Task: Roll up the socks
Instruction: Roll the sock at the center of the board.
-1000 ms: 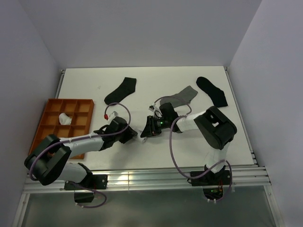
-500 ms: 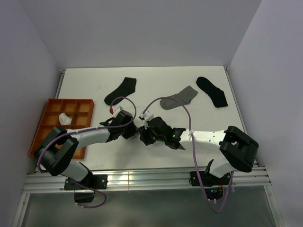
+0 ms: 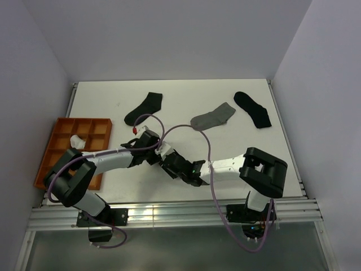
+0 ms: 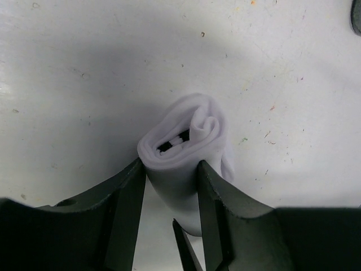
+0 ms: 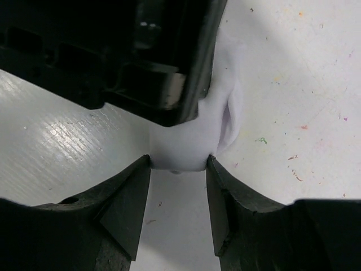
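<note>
A rolled white sock (image 4: 189,135) with a black stripe showing in its open end lies on the white table. My left gripper (image 4: 169,166) is shut on it, one finger pressing each side of the roll. From the opposite side my right gripper (image 5: 179,161) is part open at the same sock (image 5: 186,148), its fingertips around the near end. The left gripper's black body (image 5: 141,51) covers the rest of the roll there. In the top view the left gripper (image 3: 159,153) and right gripper (image 3: 168,162) meet nose to nose at the table's near middle, hiding the sock.
A grey sock (image 3: 213,117) and two black socks (image 3: 144,109) (image 3: 252,108) lie flat at the far side of the table. An orange compartment tray (image 3: 67,127) at the left holds a white rolled bundle (image 3: 76,141). Cables loop above both wrists.
The right gripper has turned almost in place at the sock's near end with wider jaws. The left gripper shifted slightly right, still holding the roll.
</note>
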`<state>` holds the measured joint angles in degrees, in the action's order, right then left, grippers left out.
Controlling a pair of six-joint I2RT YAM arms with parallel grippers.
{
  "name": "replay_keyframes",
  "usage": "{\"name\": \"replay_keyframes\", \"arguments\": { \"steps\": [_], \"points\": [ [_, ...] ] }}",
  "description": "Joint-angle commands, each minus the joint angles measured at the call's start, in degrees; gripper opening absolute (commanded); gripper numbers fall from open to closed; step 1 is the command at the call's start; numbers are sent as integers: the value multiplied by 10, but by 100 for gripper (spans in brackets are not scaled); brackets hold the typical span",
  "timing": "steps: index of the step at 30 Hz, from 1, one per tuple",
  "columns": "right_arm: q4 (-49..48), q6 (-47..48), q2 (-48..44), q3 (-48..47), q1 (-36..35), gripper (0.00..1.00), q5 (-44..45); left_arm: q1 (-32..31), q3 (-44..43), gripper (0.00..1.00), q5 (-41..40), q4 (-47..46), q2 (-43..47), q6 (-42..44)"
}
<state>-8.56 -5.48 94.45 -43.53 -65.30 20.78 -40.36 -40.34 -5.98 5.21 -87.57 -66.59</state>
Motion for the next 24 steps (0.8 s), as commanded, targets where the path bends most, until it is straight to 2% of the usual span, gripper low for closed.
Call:
{"name": "replay_keyframes", "arguments": {
  "steps": [1,7,10,13,14,15,16,17,20,24],
  "points": [
    [-40,23,19,-26,-14,51,40,-3,11,46,-6,77,-36,32],
    [-52,27,67,-42,-21,50,67,-3,10,46,5,64,-40,40],
    [-67,19,84,-43,-19,44,73,-3,10,45,10,59,-41,46],
    [-77,13,88,-45,-19,31,72,-3,10,45,15,53,-43,51],
    [-79,11,86,-43,-19,21,62,-2,11,45,17,50,-44,53],
    [-80,9,82,-42,-17,16,55,-2,10,45,18,49,-45,55],
    [-81,6,79,-38,-14,11,45,-3,8,45,18,47,-46,56],
    [-81,2,75,-34,-13,1,24,-2,7,46,17,48,-46,57],
    [-84,-19,50,-17,7,0,-24,0,0,48,7,55,-38,59],
    [-81,-52,25,-4,59,0,-167,13,10,56,4,53,-12,43]
  ]
}}
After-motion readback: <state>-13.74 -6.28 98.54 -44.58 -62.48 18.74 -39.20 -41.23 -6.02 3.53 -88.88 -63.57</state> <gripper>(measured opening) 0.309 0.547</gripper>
